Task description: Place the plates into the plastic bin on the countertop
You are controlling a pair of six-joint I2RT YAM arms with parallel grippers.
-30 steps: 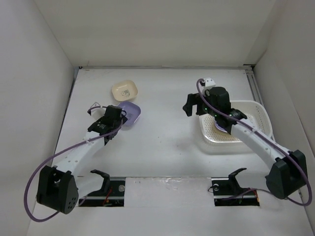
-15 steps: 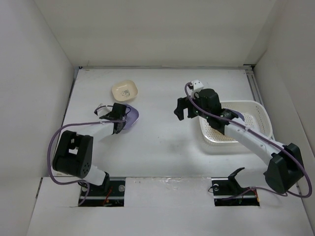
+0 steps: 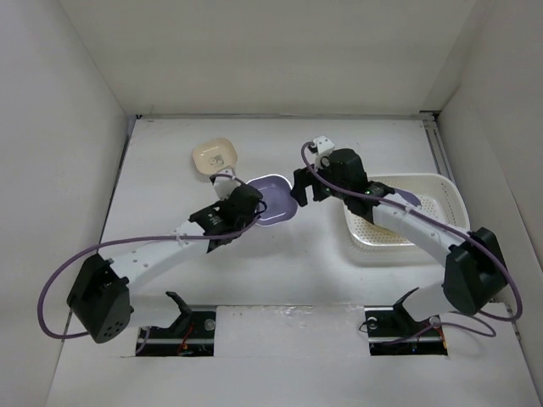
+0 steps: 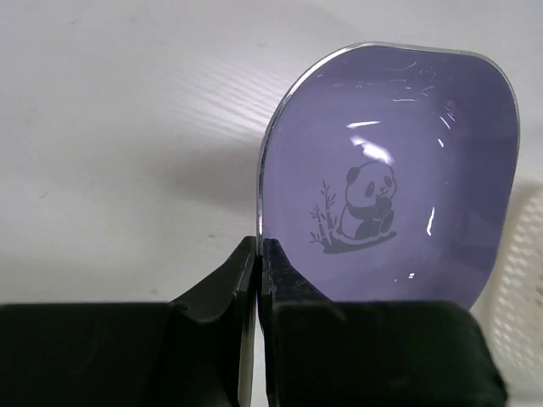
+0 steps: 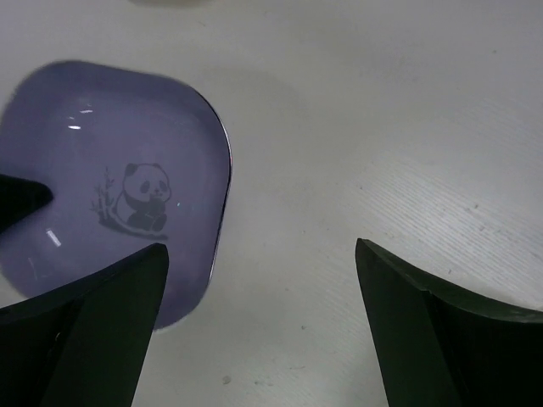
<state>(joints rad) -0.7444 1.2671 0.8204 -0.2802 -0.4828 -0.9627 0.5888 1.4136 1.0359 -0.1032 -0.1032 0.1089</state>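
The white countertop [image 3: 280, 254] bears a cream plate [image 3: 214, 157] and the white bin [image 3: 437, 208].

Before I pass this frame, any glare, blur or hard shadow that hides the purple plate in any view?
Left wrist: white glare streaks on the purple plate, panda print sharp; left fingers near-black. Right wrist: small glints only, right fingers dark and soft-edged. Top external: even light, soft shadows, print too small to read.

no readable text, no labels
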